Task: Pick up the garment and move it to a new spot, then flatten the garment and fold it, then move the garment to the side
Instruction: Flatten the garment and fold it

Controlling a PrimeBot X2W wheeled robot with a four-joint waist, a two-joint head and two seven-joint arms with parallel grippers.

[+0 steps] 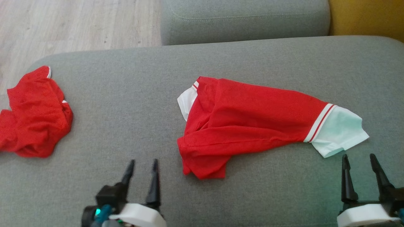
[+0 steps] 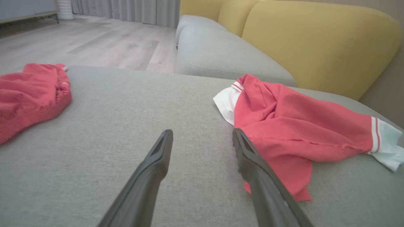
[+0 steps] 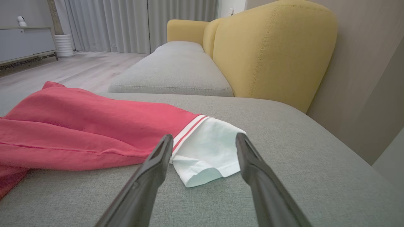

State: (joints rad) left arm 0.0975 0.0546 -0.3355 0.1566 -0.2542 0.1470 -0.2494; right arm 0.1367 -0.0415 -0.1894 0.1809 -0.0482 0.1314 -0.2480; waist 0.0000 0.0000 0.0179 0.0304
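Note:
The garment [image 1: 249, 123] is a red shirt with white sleeves and red-and-white stripes, lying crumpled across the middle of the grey cushion [image 1: 126, 104]. One white sleeve [image 1: 339, 134] points right. My left gripper [image 1: 143, 161] is open near the front edge, left of the shirt's lower corner; in the left wrist view the garment [image 2: 293, 126] lies just past the right finger of the left gripper [image 2: 202, 134]. My right gripper [image 1: 358, 156] is open just below the white sleeve, and the right gripper [image 3: 203, 137] frames the sleeve [image 3: 205, 151] without touching it.
A second red crumpled cloth [image 1: 33, 113] lies at the cushion's left edge. Beyond are another grey seat cushion [image 1: 246, 20], a yellow sofa back [image 3: 274, 47] and pale wooden floor [image 1: 79, 25].

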